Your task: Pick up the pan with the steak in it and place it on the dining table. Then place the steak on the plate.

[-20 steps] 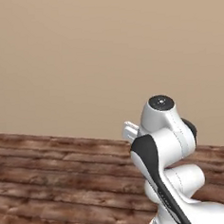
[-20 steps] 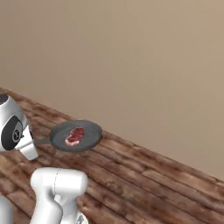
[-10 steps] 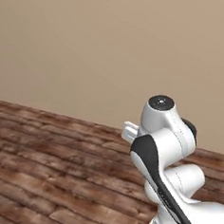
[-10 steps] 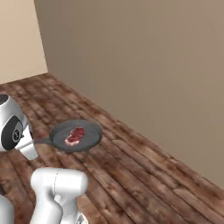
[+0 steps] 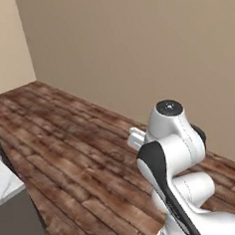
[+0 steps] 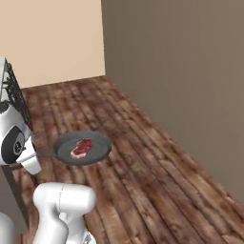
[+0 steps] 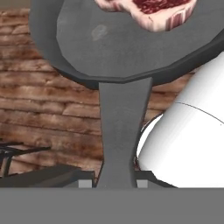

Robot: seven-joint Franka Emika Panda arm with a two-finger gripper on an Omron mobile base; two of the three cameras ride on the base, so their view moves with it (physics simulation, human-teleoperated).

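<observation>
The pan (image 7: 127,48) fills the top, its handle running down to the bottom edge; the steak (image 7: 151,11) lies inside, above wooden floor (image 7: 39,113).

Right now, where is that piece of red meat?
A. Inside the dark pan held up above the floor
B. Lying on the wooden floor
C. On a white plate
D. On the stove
A: the steak lies inside the pan, which is carried by its handle above the wooden floor.
</observation>
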